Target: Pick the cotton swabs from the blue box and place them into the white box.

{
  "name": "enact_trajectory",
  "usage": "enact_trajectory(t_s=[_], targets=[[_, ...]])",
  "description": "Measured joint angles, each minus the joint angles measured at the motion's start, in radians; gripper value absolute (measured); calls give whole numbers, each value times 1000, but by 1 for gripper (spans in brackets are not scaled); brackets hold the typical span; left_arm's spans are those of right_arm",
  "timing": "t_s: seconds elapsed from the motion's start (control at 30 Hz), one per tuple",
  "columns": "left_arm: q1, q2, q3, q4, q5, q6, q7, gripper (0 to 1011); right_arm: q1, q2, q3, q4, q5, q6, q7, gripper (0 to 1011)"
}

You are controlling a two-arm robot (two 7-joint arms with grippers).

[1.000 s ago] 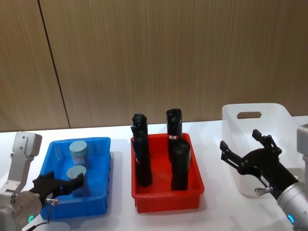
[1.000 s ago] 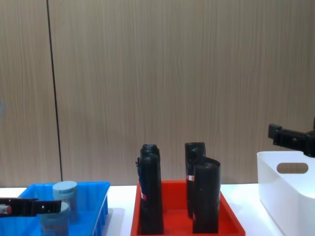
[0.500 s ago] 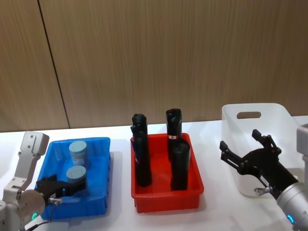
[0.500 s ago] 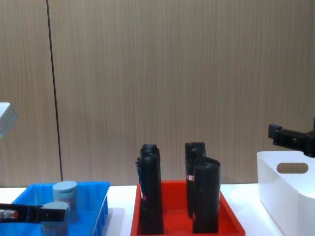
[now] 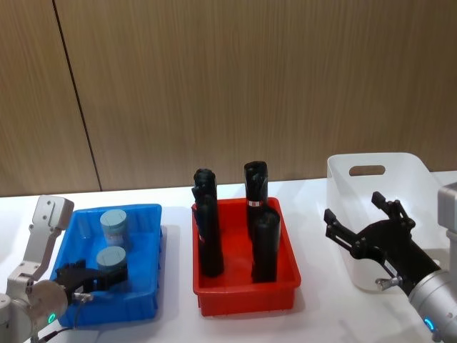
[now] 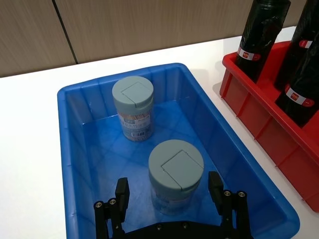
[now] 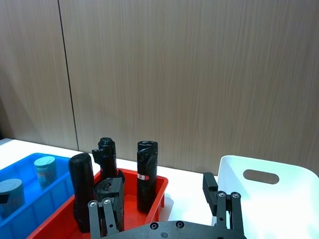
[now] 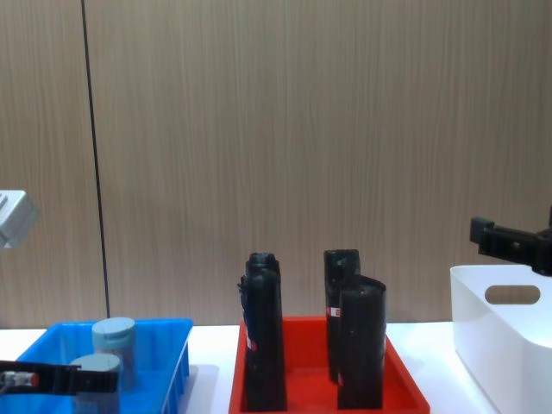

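White worktop (image 5: 321, 314), wood-panelled wall (image 5: 228, 86). Left end effector (image 6: 168, 185): open, straddling nearer upright cotton swabs jar (image 6: 175, 164) in blue box (image 6: 67, 144), lower left. Right end effector (image 5: 355, 211): open, idle near white box (image 5: 343, 171), lower right.

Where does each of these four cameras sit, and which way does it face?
Head view: high, facing down on blue box, red tray, white box; left gripper, right gripper.
Chest view: low, facing level across; both grippers' tips.
Left wrist view: over blue box; jaws flank cotton swabs.
Right wrist view: toward red tray; own jaws.
All share red tray.
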Motion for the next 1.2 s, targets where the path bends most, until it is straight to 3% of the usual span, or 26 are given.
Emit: enact_trajectory(t_s=[0.43, 0.87, 1.2], targets=[[-29, -17, 1, 63, 0, -45, -45, 997, 0, 0, 0, 0, 0, 0, 0, 1002], [-39, -24, 2, 87, 0, -72, -61, 671, 0, 0, 0, 0, 0, 0, 0, 1002], [-8, -10, -3, 30, 7, -93, -19, 668, 0, 0, 0, 0, 0, 0, 0, 1002]])
